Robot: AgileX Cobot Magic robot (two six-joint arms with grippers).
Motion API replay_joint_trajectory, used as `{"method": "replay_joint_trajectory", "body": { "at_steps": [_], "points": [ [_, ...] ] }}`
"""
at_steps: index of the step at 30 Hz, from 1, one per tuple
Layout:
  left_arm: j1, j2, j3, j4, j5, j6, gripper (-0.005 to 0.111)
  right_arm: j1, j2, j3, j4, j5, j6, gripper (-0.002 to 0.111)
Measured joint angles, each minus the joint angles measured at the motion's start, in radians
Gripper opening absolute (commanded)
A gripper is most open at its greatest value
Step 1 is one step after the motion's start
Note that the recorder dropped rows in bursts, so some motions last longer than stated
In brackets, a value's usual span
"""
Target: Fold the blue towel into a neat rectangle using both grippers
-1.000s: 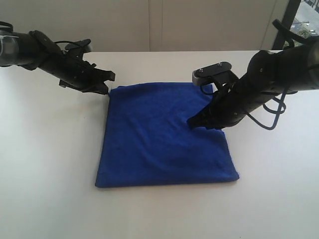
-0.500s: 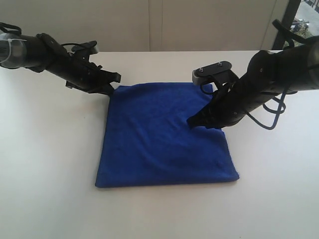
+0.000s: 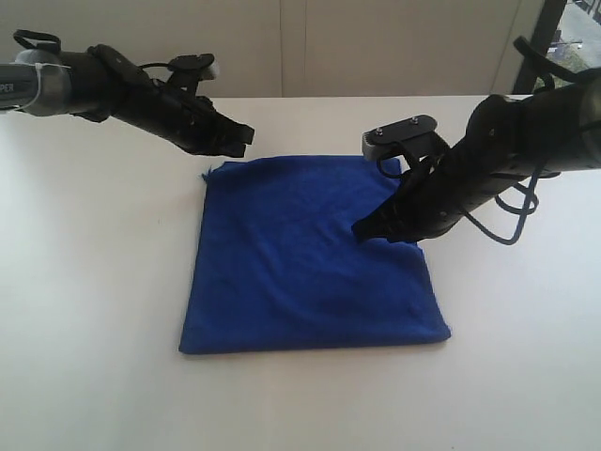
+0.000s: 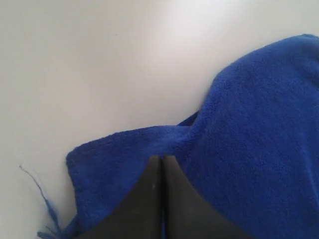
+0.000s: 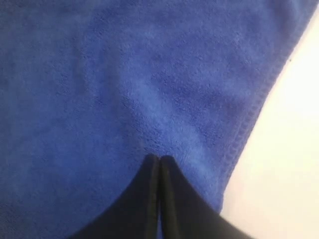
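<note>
The blue towel [image 3: 310, 263] lies flat on the white table as a roughly square folded pad. My left gripper [image 3: 242, 138] hovers shut just beyond the towel's far left edge, with nothing held. In the left wrist view its closed tips [image 4: 160, 158] point over a rumpled towel [image 4: 249, 139] corner. My right gripper [image 3: 360, 230] is shut too, its tips hovering over the towel's right half near the side edge. The right wrist view shows the closed tips [image 5: 158, 158] above the towel [image 5: 124, 74], hemmed edge alongside.
The white table [image 3: 94, 329] stretches around the towel on all sides. A loose blue thread [image 4: 40, 194] trails from the towel's corner. The right arm's cable [image 3: 507, 221] loops over the table to the right. A wall runs behind the table's far edge.
My left arm has lifted off the towel's far left corner and swung right and farther back. The right arm and the towel have not moved.
</note>
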Motion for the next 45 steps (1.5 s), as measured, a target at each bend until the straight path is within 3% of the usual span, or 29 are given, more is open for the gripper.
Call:
{"method": "replay_joint_trajectory", "body": {
  "at_steps": [18, 28, 45],
  "points": [
    [0.000, 0.048, 0.000, 0.002, -0.177, -0.017, 0.000, 0.000, 0.000, 0.000, 0.000, 0.000, 0.000, 0.000],
    [0.000, 0.048, 0.000, 0.002, -0.213, -0.026, 0.033, 0.000, 0.000, 0.000, 0.000, 0.000, 0.000, 0.000],
    [0.000, 0.064, -0.002, 0.002, -0.226, -0.026, 0.034, 0.000, 0.000, 0.000, 0.000, 0.000, 0.000, 0.000]
  ]
}}
